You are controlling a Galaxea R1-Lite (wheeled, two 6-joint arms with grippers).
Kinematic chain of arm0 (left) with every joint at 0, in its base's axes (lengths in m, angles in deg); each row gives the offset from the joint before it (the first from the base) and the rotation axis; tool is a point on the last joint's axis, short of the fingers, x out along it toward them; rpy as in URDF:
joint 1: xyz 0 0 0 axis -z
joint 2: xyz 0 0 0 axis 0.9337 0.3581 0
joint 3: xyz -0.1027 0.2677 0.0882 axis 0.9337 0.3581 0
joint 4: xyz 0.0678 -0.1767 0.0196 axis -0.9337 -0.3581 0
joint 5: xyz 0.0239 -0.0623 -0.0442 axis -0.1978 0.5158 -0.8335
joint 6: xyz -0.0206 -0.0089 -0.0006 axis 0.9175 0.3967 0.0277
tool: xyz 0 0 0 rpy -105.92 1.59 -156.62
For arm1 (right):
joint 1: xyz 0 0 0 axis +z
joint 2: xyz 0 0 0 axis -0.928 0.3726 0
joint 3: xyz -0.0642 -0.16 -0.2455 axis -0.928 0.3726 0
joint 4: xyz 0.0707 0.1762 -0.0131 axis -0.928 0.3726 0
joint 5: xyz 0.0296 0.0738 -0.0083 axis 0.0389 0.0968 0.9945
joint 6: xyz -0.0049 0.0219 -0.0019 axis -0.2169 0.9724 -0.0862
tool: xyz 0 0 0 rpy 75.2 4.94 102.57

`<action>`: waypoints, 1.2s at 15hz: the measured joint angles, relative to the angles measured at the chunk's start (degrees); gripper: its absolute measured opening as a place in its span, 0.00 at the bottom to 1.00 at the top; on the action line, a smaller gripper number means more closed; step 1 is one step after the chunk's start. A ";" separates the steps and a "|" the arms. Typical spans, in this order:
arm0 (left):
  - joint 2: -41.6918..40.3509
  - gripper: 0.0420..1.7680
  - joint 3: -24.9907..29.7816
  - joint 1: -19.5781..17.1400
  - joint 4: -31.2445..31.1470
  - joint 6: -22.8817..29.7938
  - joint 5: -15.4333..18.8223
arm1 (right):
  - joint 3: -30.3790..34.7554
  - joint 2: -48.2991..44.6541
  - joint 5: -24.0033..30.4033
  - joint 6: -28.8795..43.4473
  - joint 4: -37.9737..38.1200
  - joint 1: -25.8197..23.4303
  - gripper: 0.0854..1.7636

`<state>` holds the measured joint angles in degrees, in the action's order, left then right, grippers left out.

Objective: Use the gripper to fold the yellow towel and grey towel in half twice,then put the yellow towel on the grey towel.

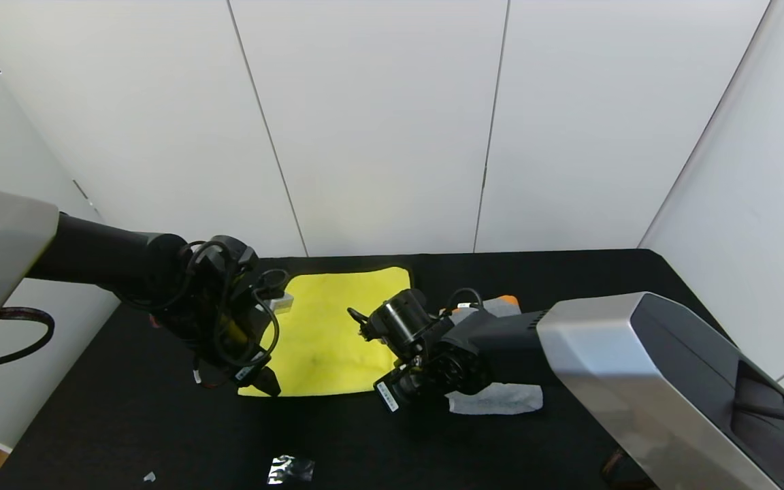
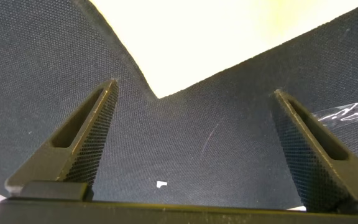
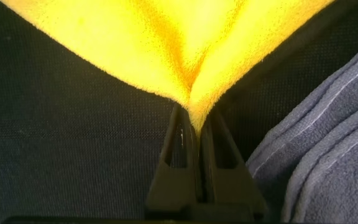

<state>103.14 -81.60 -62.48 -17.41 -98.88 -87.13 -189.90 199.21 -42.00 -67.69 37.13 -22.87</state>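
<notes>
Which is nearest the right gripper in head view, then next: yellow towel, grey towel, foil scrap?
1. Yellow towel: pinched in the right gripper jaws, at its near right corner.
2. Grey towel: just to the gripper's right, under the arm.
3. Foil scrap: front table edge, leftward.

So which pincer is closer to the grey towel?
The right pincer. It's shut on the yellow towel's near corner, right beside the grey towel. The left pincer is open at the yellow towel's other near corner, farther away.

Yellow towel (image 3: 185, 43) fuzzy plush cloth (grey towel (image 3: 328, 155) ribbed terry).
</notes>
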 joint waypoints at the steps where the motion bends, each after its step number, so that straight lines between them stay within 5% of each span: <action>1: 0.11 0.97 -0.05 0.11 0.00 -0.07 -0.10 | -0.05 -0.07 -0.02 0.01 0.02 0.00 0.03; 18: 6.25 0.97 -3.30 -1.28 0.09 -0.44 -0.57 | -0.33 -0.40 0.00 0.52 0.02 0.17 0.03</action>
<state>109.39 -84.90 -63.76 -17.32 -99.32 -87.70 -190.23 198.81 -42.00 -67.17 37.16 -22.70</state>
